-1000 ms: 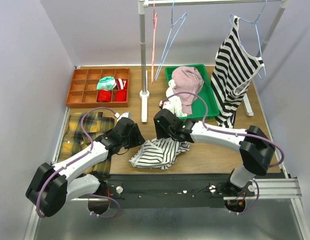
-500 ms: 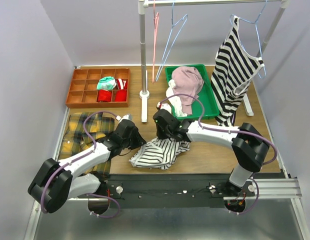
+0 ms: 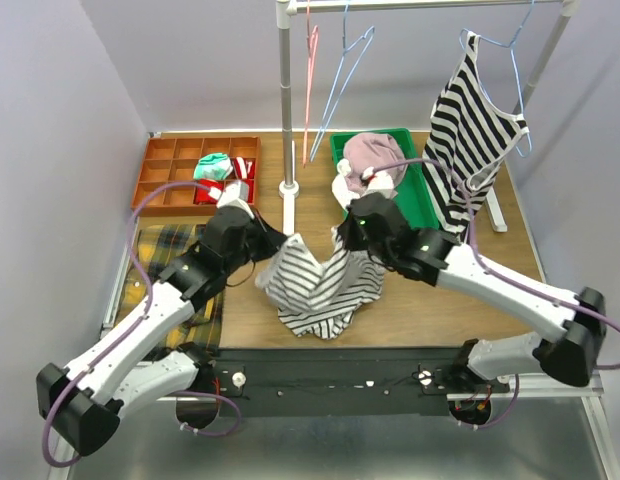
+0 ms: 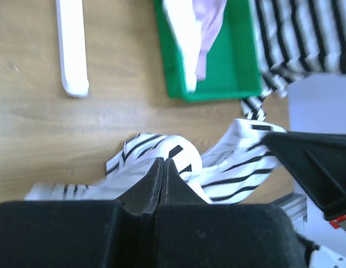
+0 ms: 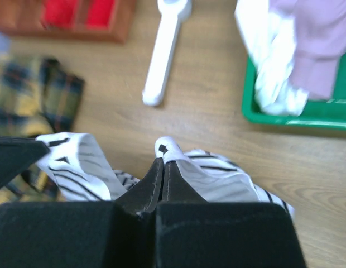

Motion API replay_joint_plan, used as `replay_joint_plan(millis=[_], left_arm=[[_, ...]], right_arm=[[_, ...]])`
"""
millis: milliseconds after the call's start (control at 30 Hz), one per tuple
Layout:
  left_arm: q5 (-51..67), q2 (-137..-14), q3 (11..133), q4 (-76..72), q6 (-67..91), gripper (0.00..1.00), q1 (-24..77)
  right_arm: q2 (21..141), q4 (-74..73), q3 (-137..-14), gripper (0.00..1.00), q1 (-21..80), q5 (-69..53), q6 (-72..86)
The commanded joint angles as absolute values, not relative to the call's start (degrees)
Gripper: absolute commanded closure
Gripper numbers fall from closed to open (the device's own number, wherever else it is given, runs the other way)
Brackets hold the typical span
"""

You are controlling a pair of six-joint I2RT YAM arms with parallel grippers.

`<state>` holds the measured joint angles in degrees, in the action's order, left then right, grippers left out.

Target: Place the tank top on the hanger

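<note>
The left gripper (image 3: 276, 243) and right gripper (image 3: 352, 240), each clamped shut on what appears to be a strap, hold the finely striped tank top (image 3: 315, 288) up over the table (image 3: 420, 312), the blue hanger (image 3: 341, 90) on the rail (image 3: 430, 5) behind.

We note pale lavender-grey walls on three sides: left wall (image 3: 50, 120), back wall (image 3: 210, 70), right wall (image 3: 590, 150). They close in a light-brown wood-grain tabletop (image 3: 315, 205).

On the table stands a white garment rack. Its grey metal upright pole (image 3: 286, 100) rises from a long white foot (image 3: 288, 218), a top bar (image 3: 430, 5) runs to the right, and a slanted white post (image 3: 545, 55) comes down to a second white foot (image 3: 496, 210).

Along the near table edge we see a black strip (image 3: 330, 378), then a silver aluminium rail (image 3: 550, 375). Below that lies a dull grey metal surface (image 3: 340, 450).

The light is even and soft, and shadows on the wood are faint.
</note>
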<state>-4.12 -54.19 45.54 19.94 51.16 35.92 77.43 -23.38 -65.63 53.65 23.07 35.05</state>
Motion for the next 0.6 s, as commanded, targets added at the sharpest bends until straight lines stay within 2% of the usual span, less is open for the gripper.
replay_joint_plan(millis=[0, 133, 367, 467, 567], left_arm=[[-13.7, -51.8, 59.4, 29.3, 45.4, 1.00, 35.9], [-15.3, -54.1, 72.7, 31.4, 41.6, 1.00, 35.9], [-15.5, -61.0, 97.0, 33.3, 36.0, 1.00, 35.9], [-15.3, -62.6, 100.8, 34.5, 35.3, 1.00, 35.9], [-15.3, -61.0, 96.6, 35.2, 35.8, 1.00, 35.9]], right_arm=[[70.1, -28.5, -74.1, 0.99, 53.5, 32.7, 32.6], [67.2, -28.0, -82.6, 0.99, 53.5, 37.4, 27.8], [72.3, -25.4, -103.2, 0.99, 53.4, 39.0, 17.8], [74.5, -26.5, -109.9, 0.99, 53.5, 38.9, 16.0], [72.2, -26.6, -104.6, 0.99, 53.5, 37.4, 17.6]])
